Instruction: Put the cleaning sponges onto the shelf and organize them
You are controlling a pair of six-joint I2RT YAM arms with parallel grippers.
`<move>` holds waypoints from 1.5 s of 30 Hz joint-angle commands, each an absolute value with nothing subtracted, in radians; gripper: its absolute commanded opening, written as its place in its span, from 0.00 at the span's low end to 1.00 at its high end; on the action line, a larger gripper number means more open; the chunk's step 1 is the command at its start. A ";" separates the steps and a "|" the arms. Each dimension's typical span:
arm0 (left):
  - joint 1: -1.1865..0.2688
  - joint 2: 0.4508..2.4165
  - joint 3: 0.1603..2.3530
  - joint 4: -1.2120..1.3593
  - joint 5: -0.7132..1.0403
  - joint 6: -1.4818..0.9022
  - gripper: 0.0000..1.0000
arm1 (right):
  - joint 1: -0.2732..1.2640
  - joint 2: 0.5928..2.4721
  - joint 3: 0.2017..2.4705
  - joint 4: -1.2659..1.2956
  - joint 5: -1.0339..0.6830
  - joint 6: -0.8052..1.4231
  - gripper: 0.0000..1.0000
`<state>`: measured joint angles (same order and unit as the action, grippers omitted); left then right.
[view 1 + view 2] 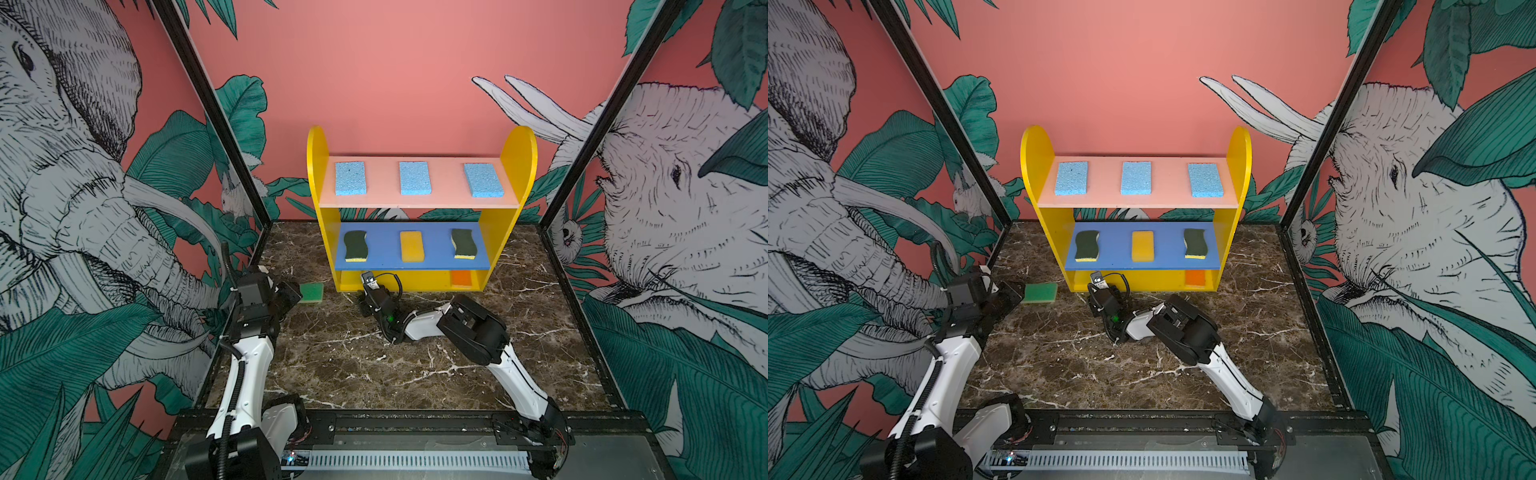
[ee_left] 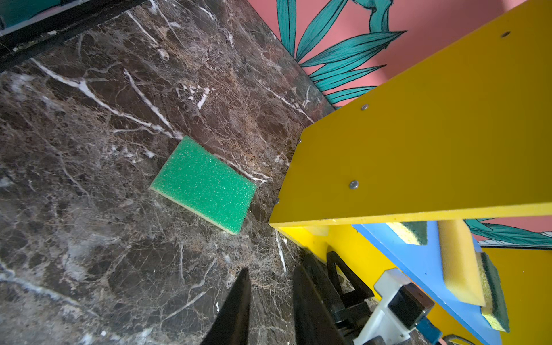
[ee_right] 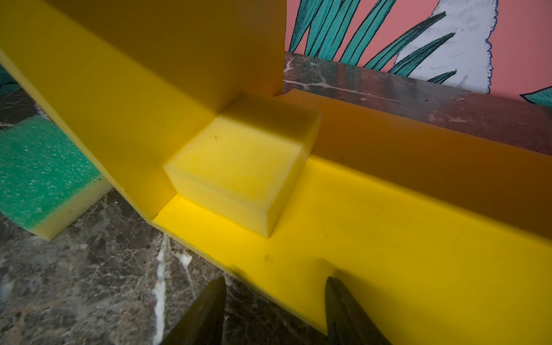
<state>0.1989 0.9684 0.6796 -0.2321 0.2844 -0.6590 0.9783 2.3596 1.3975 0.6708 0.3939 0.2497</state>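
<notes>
**Right wrist view:** the right end effector [image 3: 274,286] is hanging closest, its fingers spread wide with nothing between them, over the front edge of the shelf [image 3: 388,239] base. On that base a yellow sponge [image 3: 245,173] is lying flat, tucked into the corner against the side panel [image 3: 134,89]. Outside the panel the green sponge [image 3: 38,179] is resting on the tabletop [image 3: 89,283], cut off by the frame edge.

**Left wrist view:** the left end effector [image 2: 271,277] is hovering over the tabletop, fingers a little apart and empty. The green sponge is lying flat ahead of it, near the side panel but not touching it. Past the panel's edge the blue board [image 2: 424,268] is carrying a second yellow sponge [image 2: 460,263] between two wavy sponges [image 2: 497,298], each partly hidden or cut off. Part of the right arm [image 2: 397,298] is showing below the board.

**Both top views:** the pink board [image 1: 449,187] is holding three blue sponges [image 1: 414,178] in a row. On the base an orange sponge [image 1: 462,277] is sitting at the right end, shaded by the blue board. The right arm's wrist is blocking the left end of that opening and hiding the yellow sponge there. The left end effector is covering part of the green sponge.
</notes>
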 commanded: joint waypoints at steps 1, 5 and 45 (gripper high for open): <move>0.203 0.949 0.667 -0.207 0.293 -0.664 0.27 | 0.986 2.344 1.391 0.726 0.455 0.205 0.54; 0.204 0.946 0.664 -0.209 0.291 -0.660 0.28 | 0.995 2.351 1.385 0.784 0.472 0.133 0.56; 0.203 0.938 0.650 -0.201 0.310 -0.658 0.29 | 0.952 2.408 1.630 0.390 0.434 0.253 0.62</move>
